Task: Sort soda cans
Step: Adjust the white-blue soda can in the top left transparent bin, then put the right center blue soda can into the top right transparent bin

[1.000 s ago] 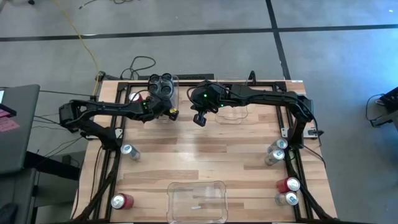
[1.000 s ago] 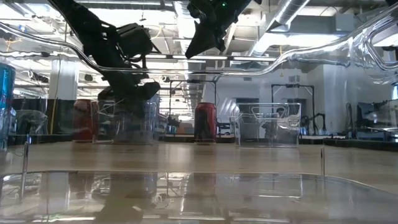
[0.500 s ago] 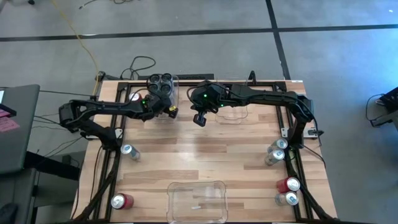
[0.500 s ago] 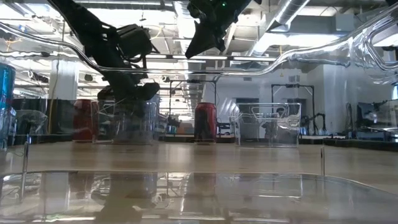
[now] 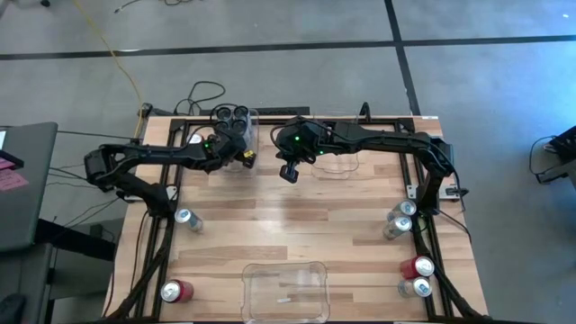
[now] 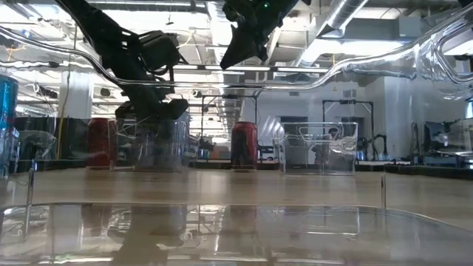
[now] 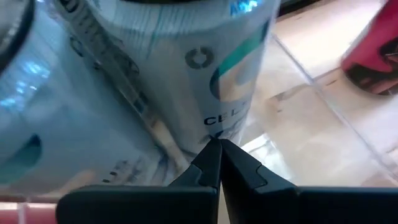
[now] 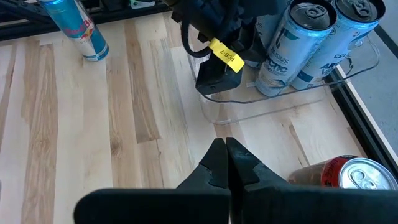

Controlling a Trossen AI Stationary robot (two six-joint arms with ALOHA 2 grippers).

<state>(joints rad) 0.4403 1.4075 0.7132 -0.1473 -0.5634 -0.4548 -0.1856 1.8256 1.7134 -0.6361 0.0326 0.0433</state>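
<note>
So far only one clear bin point(image 5: 236, 123) at the table's far edge holds pale cans point(image 8: 297, 38), with the left gripper point(image 7: 219, 163) beside them and the right gripper point(image 8: 225, 163) nearby, both fingers pressed together and empty, while about seven loose cans point(image 5: 418, 266) remain scattered, so most sorting looks undone.

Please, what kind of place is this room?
Probably a robotics lab or workshop. The low view shows exposed ceiling ducts and an open hall; the high view shows a wooden table on a concrete floor with loose cables.
</note>
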